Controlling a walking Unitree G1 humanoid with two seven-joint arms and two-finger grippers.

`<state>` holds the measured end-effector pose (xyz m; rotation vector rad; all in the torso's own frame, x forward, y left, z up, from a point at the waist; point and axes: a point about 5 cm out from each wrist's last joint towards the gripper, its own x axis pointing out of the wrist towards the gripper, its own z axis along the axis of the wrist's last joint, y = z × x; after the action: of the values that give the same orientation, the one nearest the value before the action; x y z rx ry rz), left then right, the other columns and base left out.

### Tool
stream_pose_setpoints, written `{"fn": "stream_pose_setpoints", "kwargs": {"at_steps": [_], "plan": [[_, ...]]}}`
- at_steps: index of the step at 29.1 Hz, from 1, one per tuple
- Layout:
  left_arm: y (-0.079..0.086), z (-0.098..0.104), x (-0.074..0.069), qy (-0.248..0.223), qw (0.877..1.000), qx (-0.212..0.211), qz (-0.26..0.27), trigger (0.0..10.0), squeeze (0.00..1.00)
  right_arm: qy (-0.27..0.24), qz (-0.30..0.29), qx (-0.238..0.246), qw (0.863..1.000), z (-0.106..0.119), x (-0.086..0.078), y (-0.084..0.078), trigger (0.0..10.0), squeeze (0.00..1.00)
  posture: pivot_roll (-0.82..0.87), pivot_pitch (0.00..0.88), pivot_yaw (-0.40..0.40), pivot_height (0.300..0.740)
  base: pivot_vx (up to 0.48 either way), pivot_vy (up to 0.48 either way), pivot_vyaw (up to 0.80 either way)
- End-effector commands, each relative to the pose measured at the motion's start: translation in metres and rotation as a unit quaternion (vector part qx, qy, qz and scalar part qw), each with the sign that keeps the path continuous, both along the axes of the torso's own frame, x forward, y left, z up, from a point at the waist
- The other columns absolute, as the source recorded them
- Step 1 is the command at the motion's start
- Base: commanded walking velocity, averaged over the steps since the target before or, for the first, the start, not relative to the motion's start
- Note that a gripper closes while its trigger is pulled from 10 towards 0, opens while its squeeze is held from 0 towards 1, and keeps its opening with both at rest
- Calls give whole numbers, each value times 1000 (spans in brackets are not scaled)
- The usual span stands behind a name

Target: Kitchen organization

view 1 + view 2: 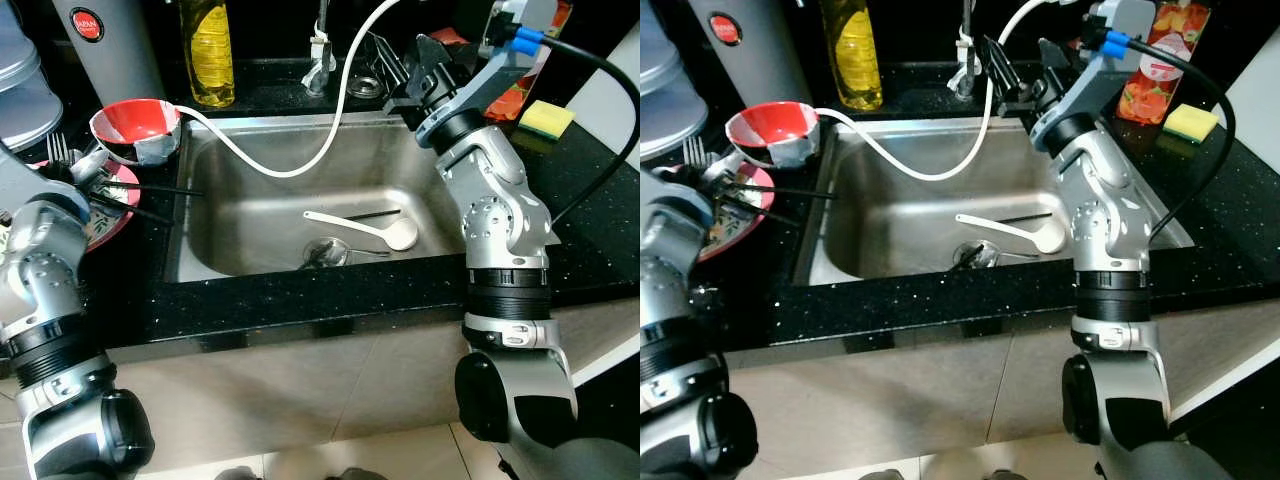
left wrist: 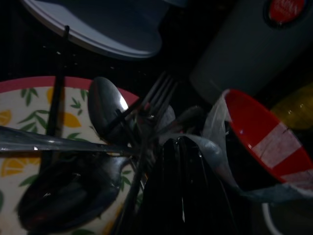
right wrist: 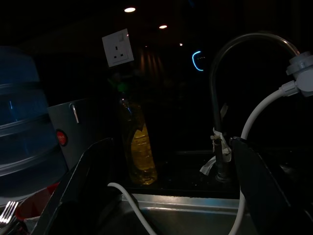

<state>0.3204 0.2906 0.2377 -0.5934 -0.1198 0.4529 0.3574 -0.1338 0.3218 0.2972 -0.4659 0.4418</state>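
Note:
A steel sink [image 1: 240, 215] holds a white soup spoon [image 1: 370, 230], a metal spoon [image 1: 325, 252] by the drain and a black chopstick [image 1: 378, 213]. On the counter to its left, a flowered plate [image 1: 118, 218] carries a fork [image 2: 156, 98], spoons [image 2: 105, 105] and black chopsticks [image 1: 160, 190]. A red bowl [image 1: 135, 125] sits behind the plate. My left gripper [image 2: 182, 191] is low over the plate's cutlery, fingers pressed together. My right gripper [image 1: 405, 65] hangs open above the sink's back right corner, near the faucet [image 3: 220, 127], holding nothing.
A white hose [image 1: 270, 160] loops from the faucet across the sink to the bowl. A yellow oil bottle [image 1: 207, 50], a grey canister [image 1: 105, 40] and a blue water jug [image 1: 20, 80] stand along the back. A yellow sponge [image 1: 545, 118] lies back right.

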Motion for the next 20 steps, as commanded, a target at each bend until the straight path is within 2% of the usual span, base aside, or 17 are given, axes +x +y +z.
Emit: {"fn": "stream_pose_setpoints", "kwargs": {"at_steps": [1,4,8,9,17,20], "plan": [[2,0,-1,-13,1000,-21,1,10000,0,-1,4,8,1000,-1,-2,0,10000,0,128,0,37,740,0,0,0],[6,-11,-4,12,999,-41,19,10000,0,2,6,7,1000,-3,-2,0,10000,0,129,0,30,740,0,0,0],[8,-16,-4,22,998,-52,25,10000,0,2,7,7,1000,-2,-1,0,10000,0,128,0,31,740,0,0,0],[9,-24,-2,37,997,-66,30,10000,0,0,8,8,1000,0,-1,1,10000,0,127,0,34,740,0,0,0],[7,-30,2,51,995,-85,27,10000,0,1,5,8,1000,-1,-1,0,10000,0,125,0,36,740,0,0,0],[4,-42,3,93,989,-116,22,10000,0,1,4,8,1000,0,-2,-1,10000,0,118,0,40,740,0,0,0]]}}
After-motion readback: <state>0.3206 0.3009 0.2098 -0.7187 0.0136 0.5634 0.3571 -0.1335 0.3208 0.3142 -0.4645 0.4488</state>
